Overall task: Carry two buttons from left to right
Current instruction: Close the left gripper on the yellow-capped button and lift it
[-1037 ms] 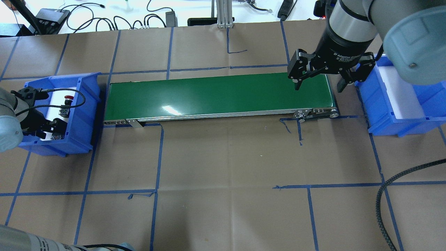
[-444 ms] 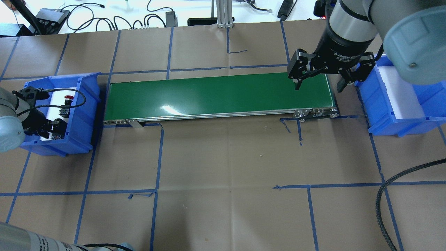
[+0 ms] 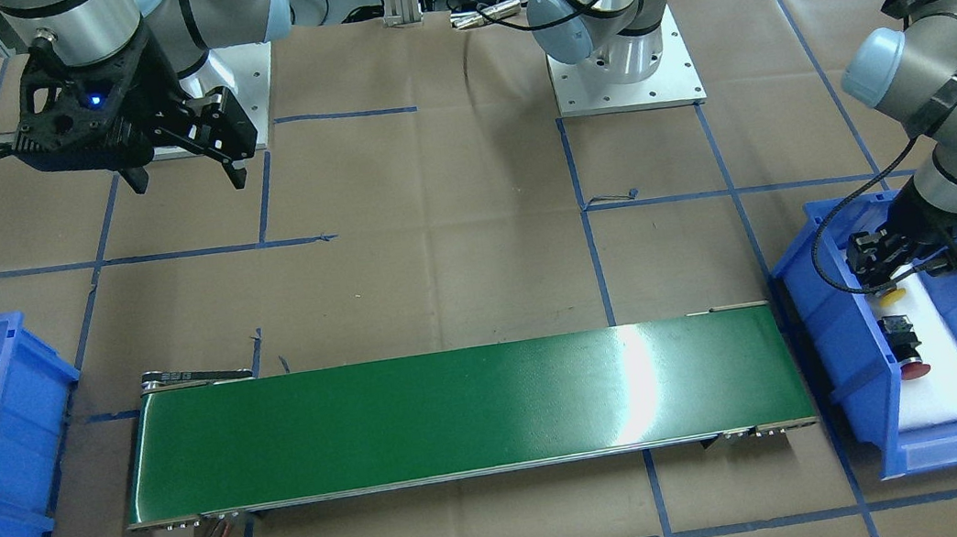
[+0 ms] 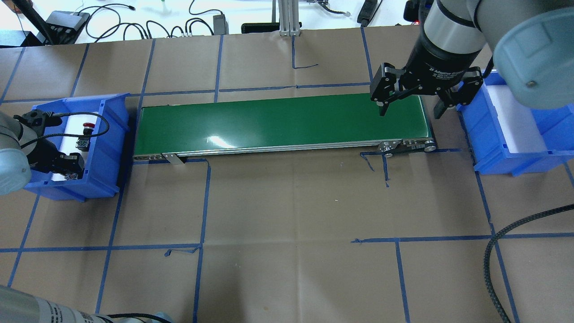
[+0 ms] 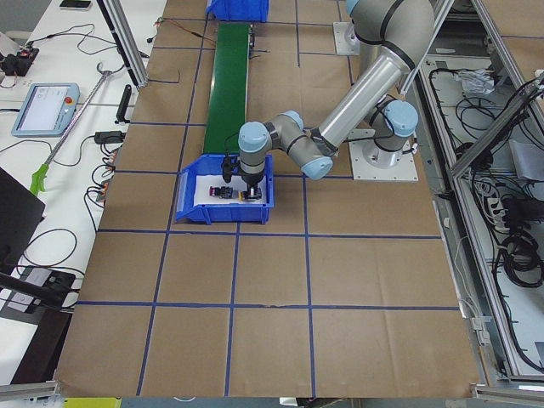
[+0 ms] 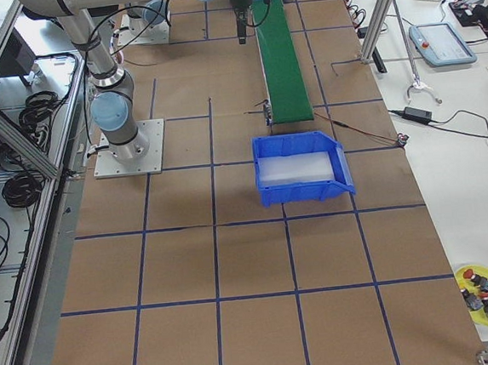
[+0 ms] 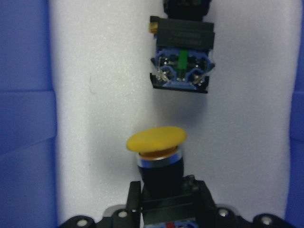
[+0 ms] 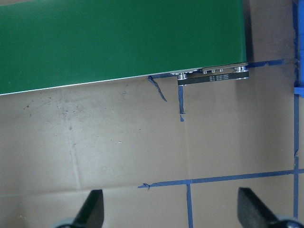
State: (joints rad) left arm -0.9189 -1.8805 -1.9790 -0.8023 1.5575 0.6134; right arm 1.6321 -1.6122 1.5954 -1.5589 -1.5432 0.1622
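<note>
The yellow button (image 7: pixel 156 140) lies on the white pad of the left blue bin (image 4: pixel 101 152), its black body between the jaws of my left gripper (image 7: pixel 166 202), which is shut on it. The yellow cap also shows in the front-facing view (image 3: pixel 892 295) just under the left gripper (image 3: pixel 899 264). The red button (image 3: pixel 905 346) lies beside it in the same bin, and its rear terminals show in the left wrist view (image 7: pixel 180 71). My right gripper (image 4: pixel 409 107) is open and empty above the brown paper beside the right end of the green conveyor belt (image 4: pixel 278 121).
The right blue bin (image 4: pixel 489 143) with a white pad stands past the belt's right end. Brown paper with blue tape lines covers the table (image 4: pixel 291 215). A black cable (image 4: pixel 493 251) loops at the front right.
My left gripper's fingers have drawn together low in the left bin. The right arm has not moved.
</note>
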